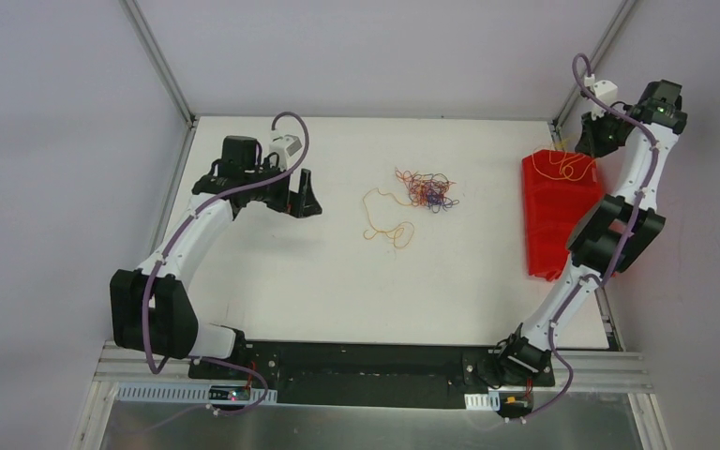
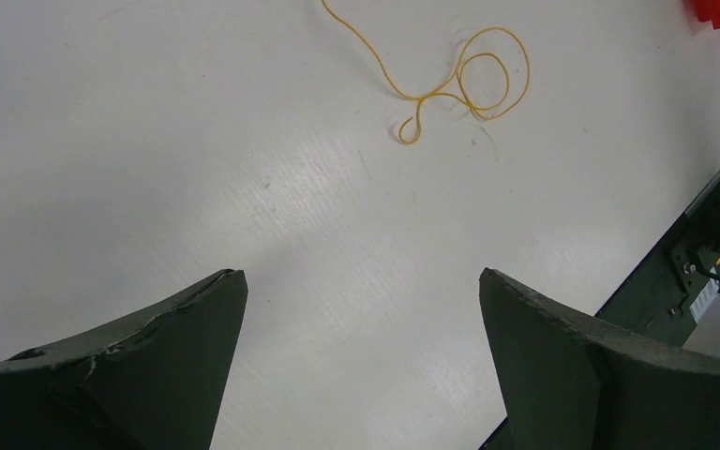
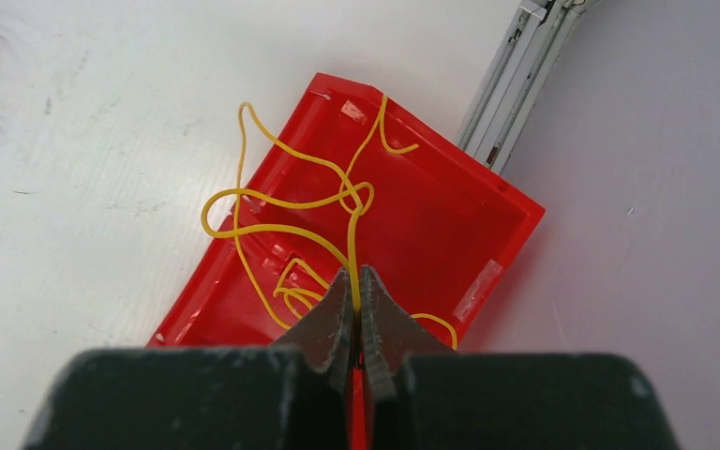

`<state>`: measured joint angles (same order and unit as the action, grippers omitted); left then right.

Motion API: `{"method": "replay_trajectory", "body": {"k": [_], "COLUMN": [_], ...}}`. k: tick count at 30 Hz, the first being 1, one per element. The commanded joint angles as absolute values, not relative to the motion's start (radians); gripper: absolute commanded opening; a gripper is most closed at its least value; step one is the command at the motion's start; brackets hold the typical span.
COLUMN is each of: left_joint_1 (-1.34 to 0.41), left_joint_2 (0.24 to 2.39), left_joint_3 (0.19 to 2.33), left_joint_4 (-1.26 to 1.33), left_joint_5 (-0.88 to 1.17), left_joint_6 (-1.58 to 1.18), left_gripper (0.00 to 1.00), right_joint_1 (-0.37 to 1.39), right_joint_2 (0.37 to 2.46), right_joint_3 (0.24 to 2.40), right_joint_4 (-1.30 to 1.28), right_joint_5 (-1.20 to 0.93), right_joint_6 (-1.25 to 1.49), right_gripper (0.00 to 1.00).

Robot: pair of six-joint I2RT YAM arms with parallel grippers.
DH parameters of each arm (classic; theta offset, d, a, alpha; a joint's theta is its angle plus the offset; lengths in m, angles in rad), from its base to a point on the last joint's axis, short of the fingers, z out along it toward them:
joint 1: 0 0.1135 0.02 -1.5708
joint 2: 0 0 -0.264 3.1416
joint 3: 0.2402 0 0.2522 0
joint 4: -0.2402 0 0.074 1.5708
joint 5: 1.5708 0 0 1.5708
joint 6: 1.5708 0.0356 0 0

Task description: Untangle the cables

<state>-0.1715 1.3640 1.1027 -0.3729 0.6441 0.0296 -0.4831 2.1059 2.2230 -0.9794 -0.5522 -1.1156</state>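
Observation:
A tangle of thin red, orange, blue and black cables (image 1: pixel 428 190) lies at the table's middle. An orange-yellow cable (image 1: pixel 386 217) trails loose to its left; its looped end (image 2: pixel 473 82) shows in the left wrist view. My left gripper (image 1: pixel 304 197) (image 2: pixel 363 281) hovers left of the pile, jaws wide open and empty. At the far right my right gripper (image 1: pixel 589 141) (image 3: pixel 355 278) is shut on a yellow cable (image 3: pixel 286 202), held over a red bin (image 3: pixel 431 220); the cable's loops drape into the bin and over its left rim.
The red bin (image 1: pixel 551 214) stands along the table's right edge beside the right arm. An aluminium frame post (image 3: pixel 511 80) runs just past the bin. The black base rail (image 2: pixel 684 281) lies at the table's near edge.

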Motion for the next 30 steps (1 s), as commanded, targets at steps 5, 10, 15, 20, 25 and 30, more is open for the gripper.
{"method": "replay_trajectory", "body": {"k": [5, 10, 15, 20, 25, 30], "left_joint_1": [-0.184, -0.185, -0.184, -0.184, -0.184, -0.207], "left_joint_2": [1.413, 1.425, 1.433, 1.427, 1.428, 1.528], "left_joint_3": [1.157, 1.161, 1.164, 1.168, 1.169, 1.235], "left_joint_4": [-0.390, -0.391, -0.391, -0.401, -0.417, -0.417], "left_joint_5": [0.649, 0.649, 0.650, 0.637, 0.638, 0.723], "left_joint_6": [0.035, 0.030, 0.022, 0.033, 0.017, 0.004], "left_gripper": [0.99, 0.99, 0.99, 0.99, 0.99, 0.99], "right_joint_1": [-0.450, -0.430, -0.412, -0.408, -0.408, -0.326], "right_joint_2": [2.211, 2.228, 2.260, 2.245, 2.110, 1.961], "right_joint_3": [2.289, 2.205, 2.204, 2.217, 2.177, 2.085], "right_joint_4": [-0.863, -0.704, -0.697, -0.786, -0.864, -0.924], "right_joint_5": [-0.436, -0.336, -0.298, -0.304, -0.398, -0.533], "right_joint_6": [-1.232, -1.294, -1.341, -1.284, -1.179, -0.982], "right_gripper": [0.00, 0.00, 0.00, 0.33, 0.58, 0.69]}}
